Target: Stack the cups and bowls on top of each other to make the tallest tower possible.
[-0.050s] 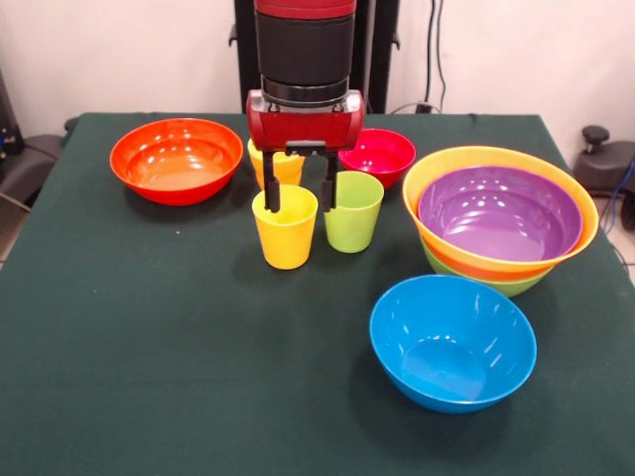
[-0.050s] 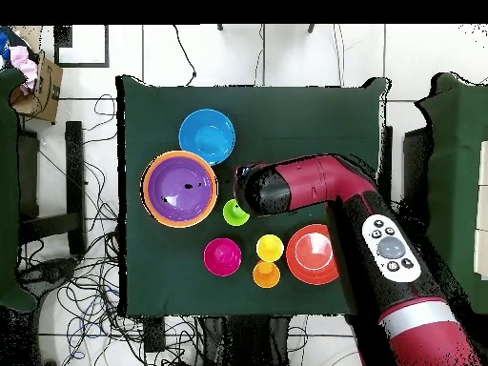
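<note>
My gripper (image 1: 299, 190) hangs open over the yellow cup (image 1: 286, 230) (image 2: 270, 248). One finger (image 1: 270, 193) is at the cup's rim and the other is in the gap beside the lime green cup (image 1: 352, 211) (image 2: 234, 213). An orange cup (image 1: 279, 165) (image 2: 266, 275) stands behind, half hidden by the gripper. The tower (image 1: 501, 223) (image 2: 179, 188) at the right is a purple bowl (image 1: 499, 211) nested in a large orange bowl (image 1: 585, 213), which sits in a lime green one (image 1: 496, 285). The blue bowl (image 1: 452, 342) (image 2: 207, 134), red-orange bowl (image 1: 177, 159) (image 2: 312, 254) and small magenta bowl (image 1: 378, 156) (image 2: 222, 256) stand alone.
Everything rests on a dark green cloth-covered table (image 1: 119, 347) (image 2: 315, 114). In the overhead view the red arm (image 2: 324, 186) covers the gripper and part of the green cup. Cables and chairs surround the table on the floor.
</note>
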Robot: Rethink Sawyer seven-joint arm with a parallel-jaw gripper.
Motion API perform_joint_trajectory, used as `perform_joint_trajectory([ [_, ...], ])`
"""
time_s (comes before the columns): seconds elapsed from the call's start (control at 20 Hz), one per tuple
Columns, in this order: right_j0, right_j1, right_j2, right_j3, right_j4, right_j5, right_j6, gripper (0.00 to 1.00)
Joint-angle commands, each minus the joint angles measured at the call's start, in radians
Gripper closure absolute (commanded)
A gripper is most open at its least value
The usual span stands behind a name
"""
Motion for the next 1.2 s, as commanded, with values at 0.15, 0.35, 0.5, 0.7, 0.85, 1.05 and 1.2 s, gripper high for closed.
perform_joint_trajectory([
  [0.15,0.026,0.02,0.034,0.081,-0.059,0.093,-0.214,0.0],
  [0.35,0.031,0.036,0.022,0.088,-0.061,0.049,-0.158,0.0],
  [0.5,0.053,0.067,-0.009,0.067,-0.089,-0.011,-0.092,0.0],
  [0.7,0.083,0.085,-0.068,0.03,-0.117,-0.068,-0.006,0.0],
  [0.85,0.087,0.092,-0.097,0.008,-0.119,-0.088,0.014,0.0],
  [1.05,0.087,0.091,-0.117,-0.002,-0.117,-0.109,0.006,0.0],
  [1.2,0.091,0.098,-0.136,-0.004,-0.121,-0.129,0.007,0.0],
])
